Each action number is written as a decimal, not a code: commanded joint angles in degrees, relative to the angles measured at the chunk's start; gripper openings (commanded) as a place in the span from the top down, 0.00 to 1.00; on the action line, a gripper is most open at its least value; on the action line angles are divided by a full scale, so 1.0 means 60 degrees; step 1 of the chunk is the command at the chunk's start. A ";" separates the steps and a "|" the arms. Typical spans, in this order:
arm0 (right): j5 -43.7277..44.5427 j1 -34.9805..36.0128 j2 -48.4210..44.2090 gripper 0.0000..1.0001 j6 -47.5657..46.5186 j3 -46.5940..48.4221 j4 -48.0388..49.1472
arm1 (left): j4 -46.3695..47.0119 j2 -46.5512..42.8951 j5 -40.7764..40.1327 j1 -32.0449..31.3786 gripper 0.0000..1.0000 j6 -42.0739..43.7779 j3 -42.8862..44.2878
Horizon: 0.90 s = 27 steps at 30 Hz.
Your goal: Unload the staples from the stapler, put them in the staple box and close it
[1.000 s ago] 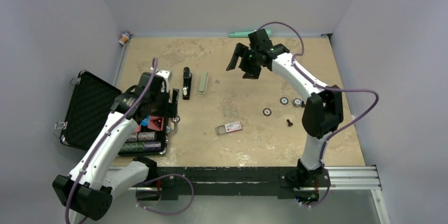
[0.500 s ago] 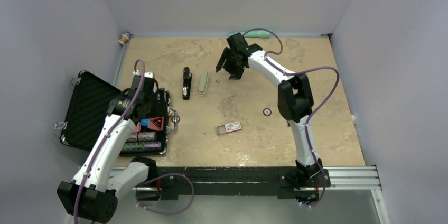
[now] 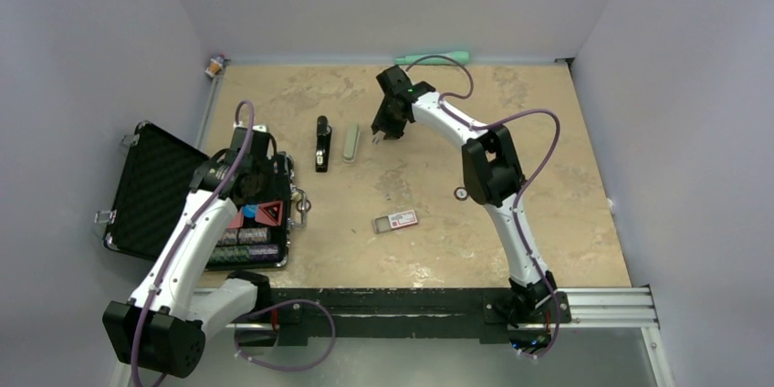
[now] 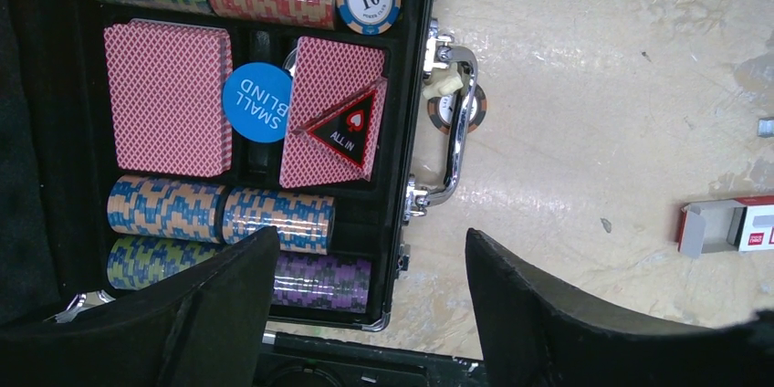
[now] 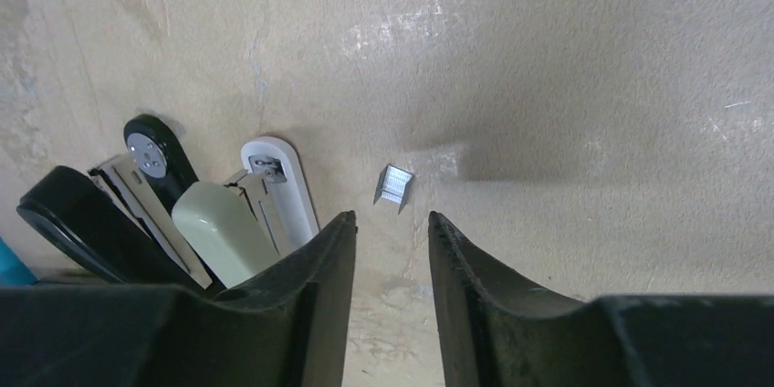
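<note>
From my station I saw the stapler (image 3: 322, 142) lying flat on the table. A second, pale green stapler (image 3: 350, 143) lay just beside the black one on its right-arm side, parallel to it. A short strip of staples (image 5: 393, 186) rested on the bare tabletop just past the pale green one, out of the stapler and apart from it. The right gripper (image 5: 391, 223) hung low over that spot with its fingers spread and nothing between them. The strip lay just ahead of the gap, touching neither finger, and I could not tell whether the tips met the table. The left gripper (image 4: 370, 239) was on the stapler's other side and nearer the arm bases, its fingers wide apart and empty, hovering over the edge of an open poker case (image 3: 155, 186) filled with chips and cards. A small clear box (image 3: 396, 221) with a red-and-white label lay well apart from the stapler, toward the bases on the right-arm side.
</note>
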 commanded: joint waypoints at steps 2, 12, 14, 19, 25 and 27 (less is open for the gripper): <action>0.0655 -0.0006 0.0049 0.66 0.0150 0.0579 0.0012 | 0.0321 -0.0042 0.0220 0.0058 0.23 0.0060 -0.0026; 0.0787 0.0084 0.0423 0.74 0.0249 0.0518 0.0112 | 0.0368 -0.0126 0.0259 0.0045 0.24 0.0097 -0.0052; 0.0805 0.0168 0.0580 0.74 0.0221 0.0676 0.0056 | 0.0376 -0.0144 0.0270 0.0051 0.24 0.0091 -0.0063; 0.0886 0.0228 0.0727 0.75 0.0210 0.0822 0.0018 | 0.0382 -0.0144 0.0308 0.0053 0.25 0.0100 -0.0060; 0.1106 0.0261 0.0760 0.78 0.0010 0.0813 -0.0109 | 0.0383 -0.0144 0.0310 0.0053 0.25 0.0106 -0.0062; 0.1234 0.0303 0.0677 0.78 -0.0045 0.0698 -0.0182 | 0.0383 -0.0137 0.0310 0.0053 0.25 0.0109 -0.0063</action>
